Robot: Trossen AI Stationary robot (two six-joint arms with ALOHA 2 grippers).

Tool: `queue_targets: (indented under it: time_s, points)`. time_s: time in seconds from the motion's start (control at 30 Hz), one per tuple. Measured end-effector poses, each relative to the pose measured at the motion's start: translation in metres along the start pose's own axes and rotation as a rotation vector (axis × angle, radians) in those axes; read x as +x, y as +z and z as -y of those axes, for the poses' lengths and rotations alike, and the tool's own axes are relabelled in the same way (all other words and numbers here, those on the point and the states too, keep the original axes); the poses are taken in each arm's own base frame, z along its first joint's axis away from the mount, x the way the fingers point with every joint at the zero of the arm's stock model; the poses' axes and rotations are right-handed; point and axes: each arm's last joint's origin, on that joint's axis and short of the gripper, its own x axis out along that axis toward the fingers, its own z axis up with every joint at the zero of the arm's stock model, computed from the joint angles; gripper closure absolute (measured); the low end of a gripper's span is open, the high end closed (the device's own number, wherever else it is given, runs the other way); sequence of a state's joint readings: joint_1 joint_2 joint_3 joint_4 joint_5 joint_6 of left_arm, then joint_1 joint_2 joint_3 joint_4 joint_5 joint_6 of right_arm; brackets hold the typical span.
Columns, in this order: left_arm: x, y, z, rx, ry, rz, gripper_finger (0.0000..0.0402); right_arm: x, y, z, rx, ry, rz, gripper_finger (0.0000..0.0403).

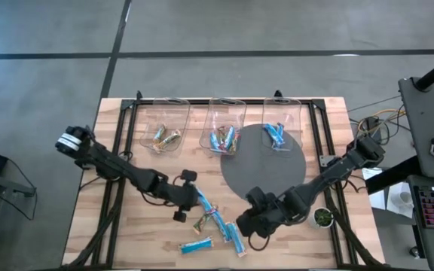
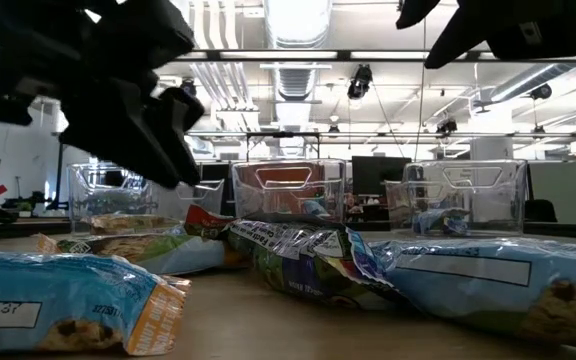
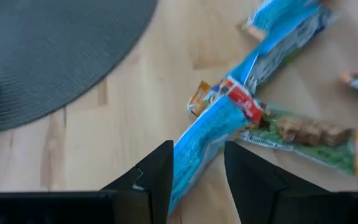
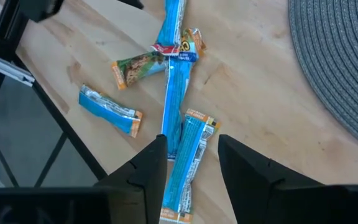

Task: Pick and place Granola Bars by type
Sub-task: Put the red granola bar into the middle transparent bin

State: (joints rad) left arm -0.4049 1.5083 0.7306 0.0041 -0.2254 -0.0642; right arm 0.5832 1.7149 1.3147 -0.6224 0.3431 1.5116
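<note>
Several granola bars lie loose in a pile on the wooden table near its front edge: blue ones, a green-and-tan one and one with a red patch. My left gripper hovers open over the pile's far left end, with a blue bar lying below the gap between its fingers. My right gripper is open above the pile's right end, over another blue bar. In the low view both grippers hang clear above the bars.
Three clear bins stand along the far edge, each with bars inside: left, middle, right. A round grey mat lies in front of them. One blue bar lies apart near the front edge. A small white pot with a green plant stands at the right.
</note>
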Motion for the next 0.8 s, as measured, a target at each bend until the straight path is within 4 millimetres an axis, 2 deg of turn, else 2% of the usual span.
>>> queue_targets:
  time_s: [0.17,0.27,0.4,0.6,0.7,0.8]
  points:
    - [0.011,0.004,0.002,0.065,0.002,-0.104,0.0275,-0.001,-0.006,0.0,-0.014,0.0,-0.009,0.0264]
    - [0.008,0.008,0.002,0.122,0.002,-0.135,0.0275,-0.002,-0.01,0.0,-0.021,0.001,-0.017,0.0263]
    - [0.001,0.019,0.0,0.154,0.009,-0.092,0.0275,-0.003,-0.013,0.001,-0.03,-0.002,-0.023,0.0268]
    - [-0.002,0.03,-0.01,0.208,0.25,-0.104,0.0275,-0.003,-0.015,0.004,-0.039,-0.016,-0.025,0.0271]
    - [0.0,0.032,-0.017,0.138,0.276,-0.116,0.0275,-0.003,-0.015,0.005,-0.048,-0.025,-0.025,0.0268]
    - [0.001,0.039,-0.026,-0.053,0.199,-0.084,0.0272,-0.003,-0.015,0.005,-0.064,-0.029,-0.025,0.0268]
